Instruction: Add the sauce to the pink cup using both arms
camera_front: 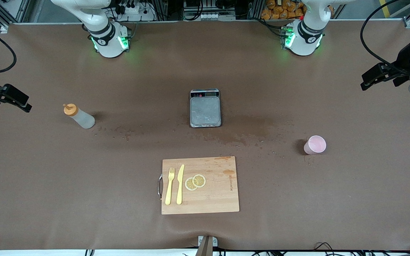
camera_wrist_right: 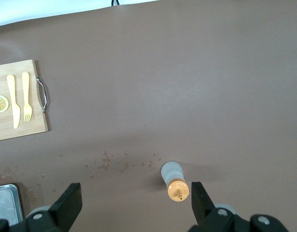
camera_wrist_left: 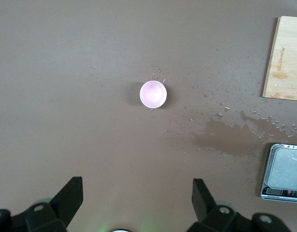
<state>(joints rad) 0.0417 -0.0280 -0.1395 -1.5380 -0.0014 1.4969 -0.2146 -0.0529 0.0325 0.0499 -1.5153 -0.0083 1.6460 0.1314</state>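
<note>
The wooden cutting board (camera_front: 212, 199) carries a short line of burnt-in lettering along one edge, too small to read. The kitchen scale (camera_front: 205, 108) has a small display and buttons, with no digits legible. Nothing else bears readable text.

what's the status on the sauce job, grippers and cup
Left gripper open, high over the pink cup. Right gripper open, high over the sauce. Both stand upright, untouched, at either end of the table. Scale and cutting board between them.
</note>
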